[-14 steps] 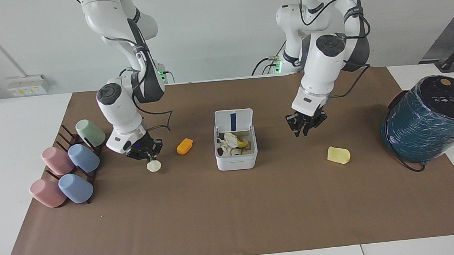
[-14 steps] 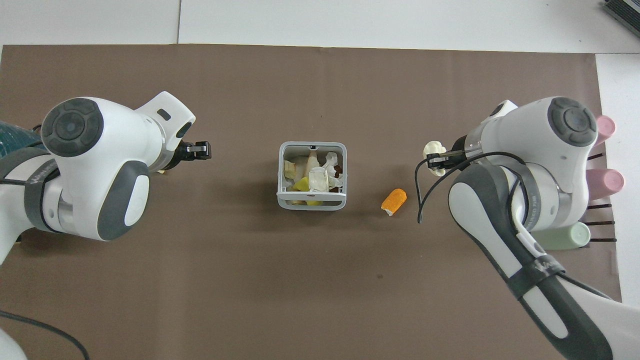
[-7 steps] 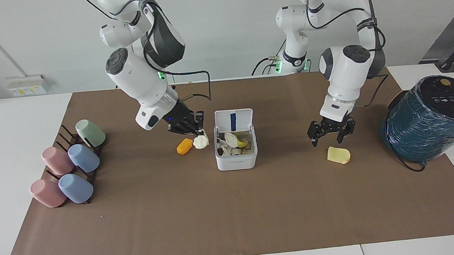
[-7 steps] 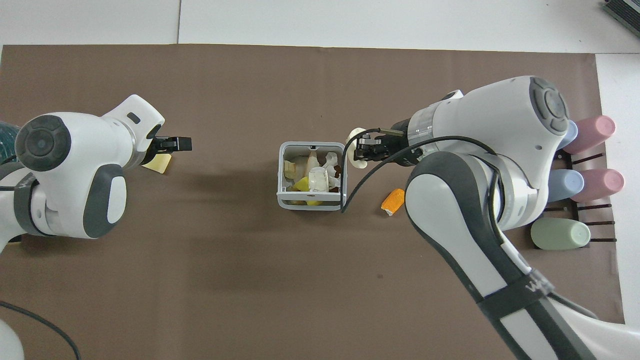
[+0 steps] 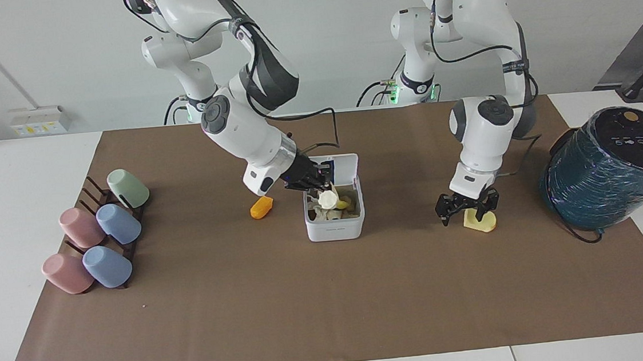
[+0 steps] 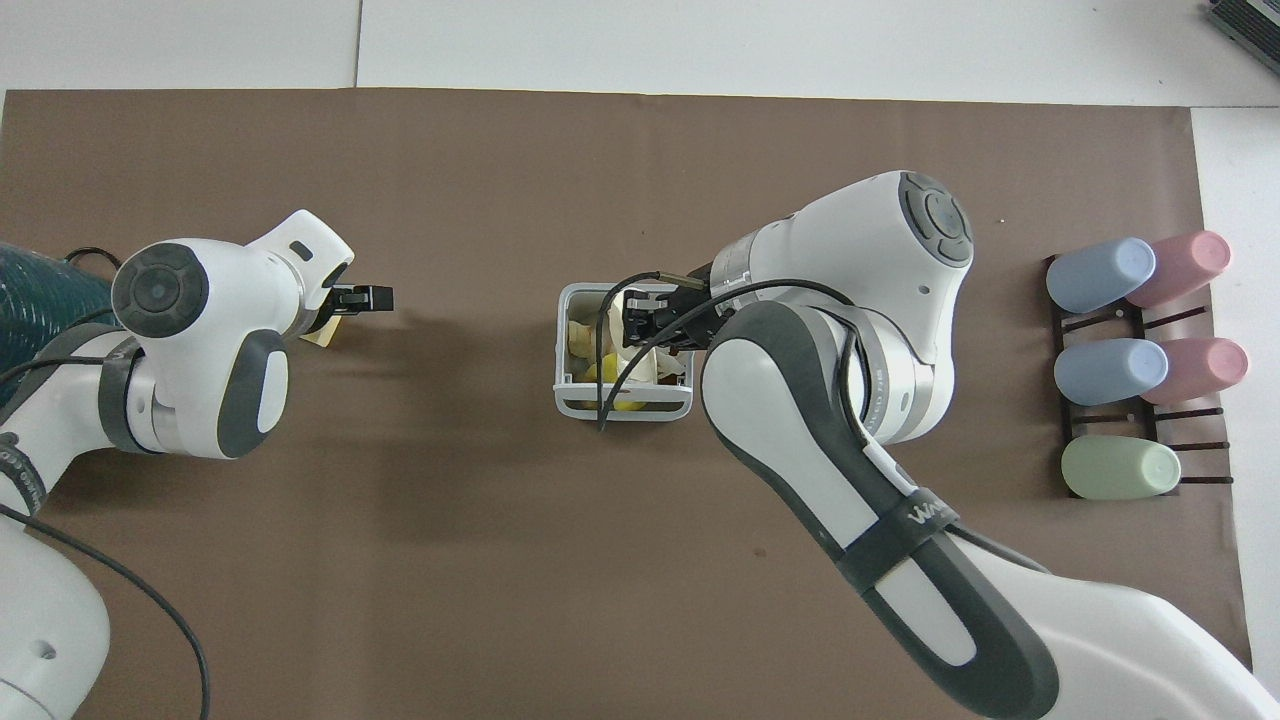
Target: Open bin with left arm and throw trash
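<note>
Nearest the robots, I see the bin mid-table w/ its lid standing up on the robots' side, blue strip showing inside it. My right gripper hangs over the bin's open top, fingers clamped on the cream-white lump, which sits just above the crumpled scraps already inside. From overhead the right arm covers part of the bin opening, so I can't say if the lump touches the scraps.

Beside the bin, toward the right arm's end, the orange lump lies on the brown mat, apart from the bin wall.

Slightly farther from the robots, toward the left arm's end, my left gripper is down at the pale yellow lump, fingers spread wide w/ one over it; prob. not gripping, but contact is hard to judge. Overhead only a sliver of yellow shows under the wrist.

At the table ends: teal wrapped cylinder on the left arm's end; cup rack w/ green, pink and blue cups lying on it at the right arm's end, reaching farthest out.
</note>
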`<state>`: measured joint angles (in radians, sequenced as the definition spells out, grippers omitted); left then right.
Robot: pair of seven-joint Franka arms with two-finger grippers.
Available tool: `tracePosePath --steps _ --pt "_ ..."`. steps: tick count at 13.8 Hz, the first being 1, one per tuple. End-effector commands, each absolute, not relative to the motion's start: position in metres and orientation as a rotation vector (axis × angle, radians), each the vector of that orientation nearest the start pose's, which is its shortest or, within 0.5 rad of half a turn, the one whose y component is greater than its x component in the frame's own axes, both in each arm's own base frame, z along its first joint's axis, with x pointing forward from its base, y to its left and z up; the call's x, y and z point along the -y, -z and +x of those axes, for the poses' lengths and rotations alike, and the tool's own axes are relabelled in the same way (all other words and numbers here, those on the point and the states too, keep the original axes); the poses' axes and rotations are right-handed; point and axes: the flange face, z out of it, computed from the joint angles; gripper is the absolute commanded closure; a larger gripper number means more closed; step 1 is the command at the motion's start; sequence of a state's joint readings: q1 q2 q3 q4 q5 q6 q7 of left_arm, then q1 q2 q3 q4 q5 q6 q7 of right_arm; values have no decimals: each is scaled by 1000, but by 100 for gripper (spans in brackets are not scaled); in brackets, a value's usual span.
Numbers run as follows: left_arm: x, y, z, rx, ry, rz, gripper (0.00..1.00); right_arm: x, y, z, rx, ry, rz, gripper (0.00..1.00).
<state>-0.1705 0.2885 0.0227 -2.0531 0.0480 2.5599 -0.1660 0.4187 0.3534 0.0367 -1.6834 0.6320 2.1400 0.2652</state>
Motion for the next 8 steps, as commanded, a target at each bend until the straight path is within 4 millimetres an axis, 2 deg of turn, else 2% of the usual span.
tracePosePath --steps 1,4,5,7,8 --pt "77 -312 598 -40 338 -3100 0 -339 -398 589 -250 -150 -2556 100" --pt "68 -303 588 -116 302 -3046 0 -342 -374 590 -265 -184 -2570 100" --pt "68 -302 587 -116 297 -3046 4 -341 -365 591 -273 -197 -2576 100" --pt "69 -300 582 -121 286 -3047 60 -343 -351 595 -294 -163 -2578 100" --pt "69 -299 581 -118 274 -3047 81 -348 -348 593 -288 -162 -2581 100"
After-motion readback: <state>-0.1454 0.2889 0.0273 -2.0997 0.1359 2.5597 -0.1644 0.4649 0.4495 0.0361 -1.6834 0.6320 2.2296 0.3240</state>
